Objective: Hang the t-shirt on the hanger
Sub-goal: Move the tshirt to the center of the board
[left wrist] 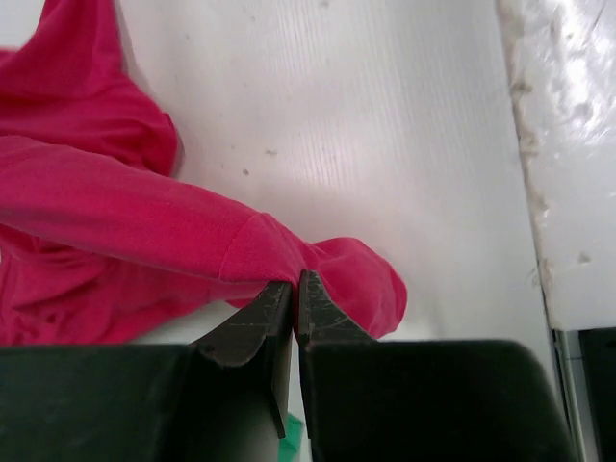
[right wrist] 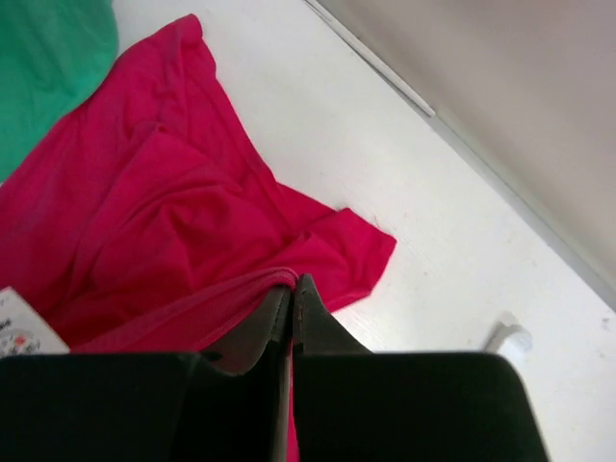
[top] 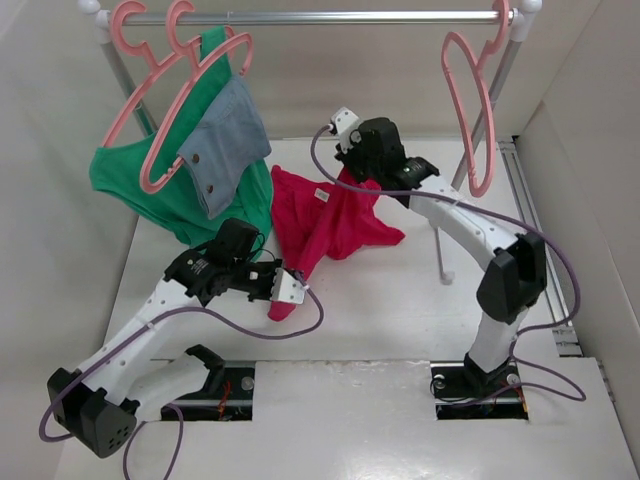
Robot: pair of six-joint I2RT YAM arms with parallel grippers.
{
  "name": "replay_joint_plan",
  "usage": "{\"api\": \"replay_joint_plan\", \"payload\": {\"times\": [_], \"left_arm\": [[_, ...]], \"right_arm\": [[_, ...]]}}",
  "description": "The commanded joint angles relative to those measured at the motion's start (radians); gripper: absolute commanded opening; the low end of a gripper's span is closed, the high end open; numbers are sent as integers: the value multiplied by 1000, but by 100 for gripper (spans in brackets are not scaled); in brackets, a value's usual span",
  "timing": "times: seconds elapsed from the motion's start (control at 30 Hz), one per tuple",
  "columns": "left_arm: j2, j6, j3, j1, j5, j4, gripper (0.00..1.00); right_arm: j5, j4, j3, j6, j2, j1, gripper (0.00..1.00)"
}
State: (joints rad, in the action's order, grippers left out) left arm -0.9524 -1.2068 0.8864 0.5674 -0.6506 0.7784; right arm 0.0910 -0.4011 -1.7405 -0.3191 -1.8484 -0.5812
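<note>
Left wrist, left gripper point(left wrist: 295, 282) clamping t-shirt point(left wrist: 125, 212) edge

green garment point(top: 130, 182) | denim piece point(top: 230, 135) | both on pink hangers point(top: 160, 140) | metal rail point(top: 330, 17)

The left arm point(top: 150, 325) folds at a low elbow beside its base and runs forward and to the right. Its wrist slants down, and the 2 fingers of the left gripper point(left wrist: 295, 281) are pressed together on a fold of the shirt point(left wrist: 115, 221). The right arm point(top: 465, 222) rises from its base, bends at a high elbow and reaches left. The right gripper point(right wrist: 292, 287) points forward and left, tilted partly down, jaws clamped on shirt cloth.
</note>
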Motion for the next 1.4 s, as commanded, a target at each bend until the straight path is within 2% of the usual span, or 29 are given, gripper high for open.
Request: {"api": "replay_joint_plan", "payload": {"times": [0.0,0.17,0.2,0.23,0.27,0.3,0.33,0.37,0.4,0.43,0.57,0.6,0.63,0.67,0.77,0.83,0.9,0.97,1.03,1.2,1.27,1.3,1.37], "left_arm": [[3,38,55,28,-138,49,0],[3,27,20,48,-138,38,0],[3,27,7,57,-138,38,0],[3,15,-3,69,-127,59,7],[3,0,-3,69,-127,68,13],[3,0,-3,78,-127,68,21],[3,0,-15,78,-127,79,33],[3,-10,-15,78,-118,79,46],[3,-26,-27,78,-103,102,61],[-6,-43,-27,78,-93,102,66],[-16,-16,-49,78,-11,43,72],[-16,95,-66,78,18,-11,72],[-16,160,-98,78,95,-154,72],[-16,211,-118,78,136,-225,72],[-29,277,-188,78,229,-414,72],[-58,277,-207,78,229,-447,72],[-103,303,-233,78,255,-476,72],[-115,312,-276,78,331,-505,72],[-115,312,-315,78,394,-559,72],[-83,337,-326,52,367,-571,73],[-83,368,-326,40,353,-571,73],[-83,400,-326,40,344,-571,73],[-72,438,-317,28,332,-582,73]], "right_arm": [[72,134,99,-52,124,-20,0],[36,185,359,0,235,-20,0],[36,176,446,20,261,-20,6],[36,176,494,58,277,-34,25],[36,176,584,77,310,-43,33],[61,176,585,103,310,-52,42],[85,163,663,157,340,-52,52],[107,147,696,182,353,-66,68],[142,136,723,205,365,-66,71],[154,111,764,227,386,-75,73],[174,84,817,284,448,-109,73],[184,71,828,284,459,-118,73],[197,62,828,297,471,-129,73],[197,41,828,298,491,-150,73],[208,28,819,307,523,-212,72],[167,60,819,269,543,-227,71],[18,152,832,235,543,-238,71],[-74,185,832,215,494,-238,73],[-83,185,791,215,407,-247,74],[-121,222,707,187,241,-299,74],[-137,222,693,187,171,-299,67],[-151,222,693,187,154,-299,51],[-180,208,706,187,143,-289,27]]}}
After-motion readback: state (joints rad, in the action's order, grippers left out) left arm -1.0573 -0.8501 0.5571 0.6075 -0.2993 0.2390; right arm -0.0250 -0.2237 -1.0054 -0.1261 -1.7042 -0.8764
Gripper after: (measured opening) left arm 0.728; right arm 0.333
